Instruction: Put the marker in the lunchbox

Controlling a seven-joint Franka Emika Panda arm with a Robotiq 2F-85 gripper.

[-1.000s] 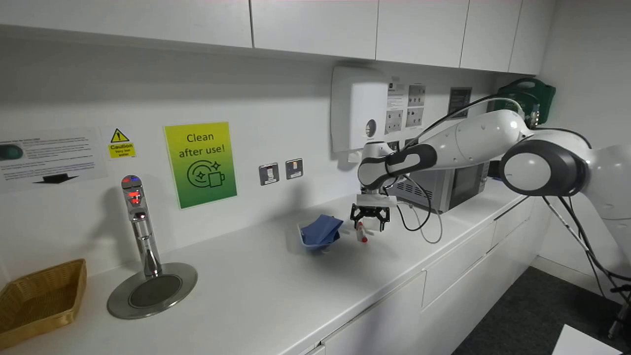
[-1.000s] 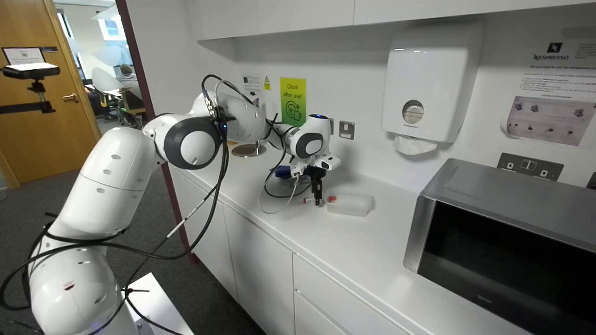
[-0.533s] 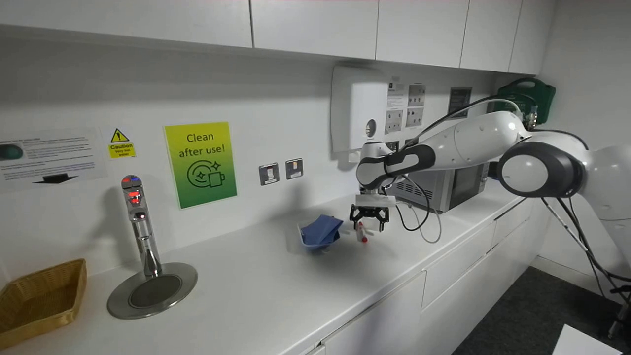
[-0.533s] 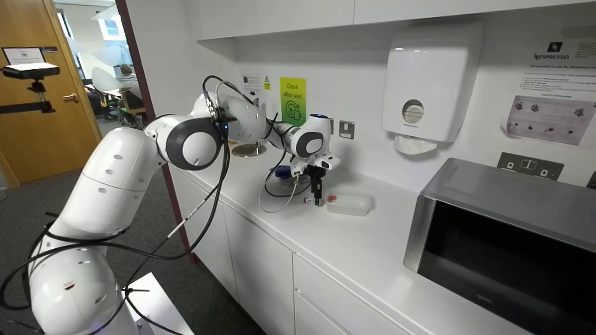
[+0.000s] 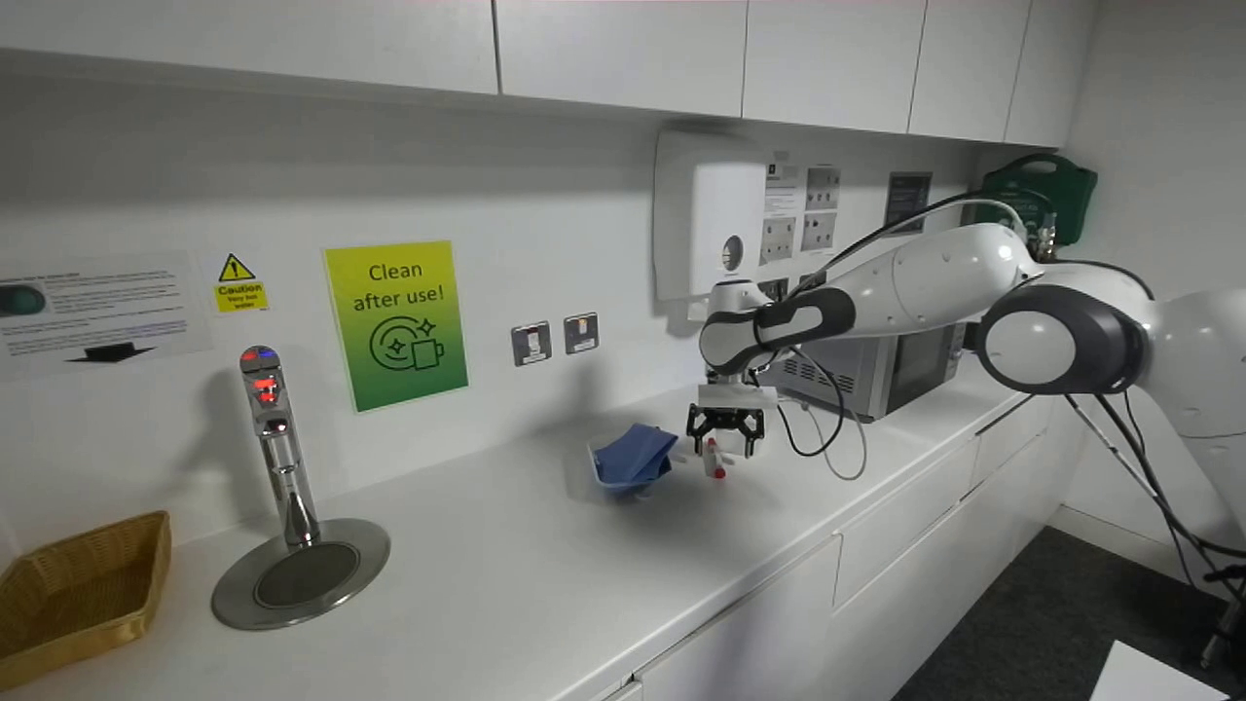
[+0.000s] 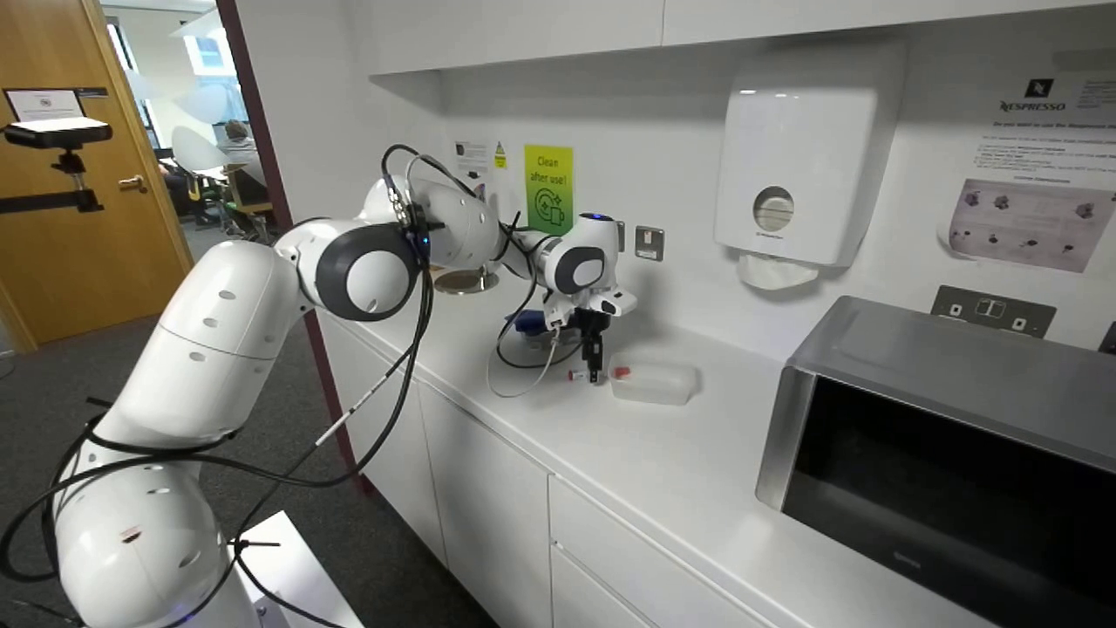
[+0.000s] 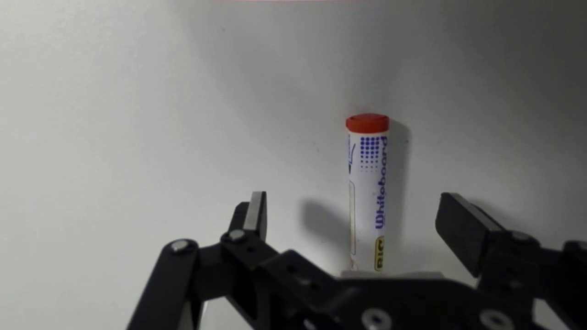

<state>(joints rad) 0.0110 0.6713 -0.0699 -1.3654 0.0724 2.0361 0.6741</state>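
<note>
The marker is white with a red end and lies on the counter in the wrist view [image 7: 368, 183]; its near end is hidden under the gripper. It also shows in both exterior views [image 5: 712, 460] [image 6: 577, 376]. My gripper [image 7: 353, 201] is open, with one finger on each side of the marker and apart from it. In the exterior views the gripper [image 5: 724, 448] [image 6: 595, 377] is low over the counter. The blue lunchbox [image 5: 635, 456] stands left of the gripper and looks like a pale tub with darker blue angular sheets on top. It is partly hidden behind cables [image 6: 529, 323].
A translucent white tub [image 6: 656, 384] stands close beside the gripper; a red piece shows at its edge. The microwave [image 6: 942, 445] is on the counter. A tap [image 5: 284, 458] and a wicker basket [image 5: 88, 584] are farther along. Cables hang from the arm.
The gripper has shifted very slightly left in an exterior view. The marker and lunchbox have not moved. The fingers stay open.
</note>
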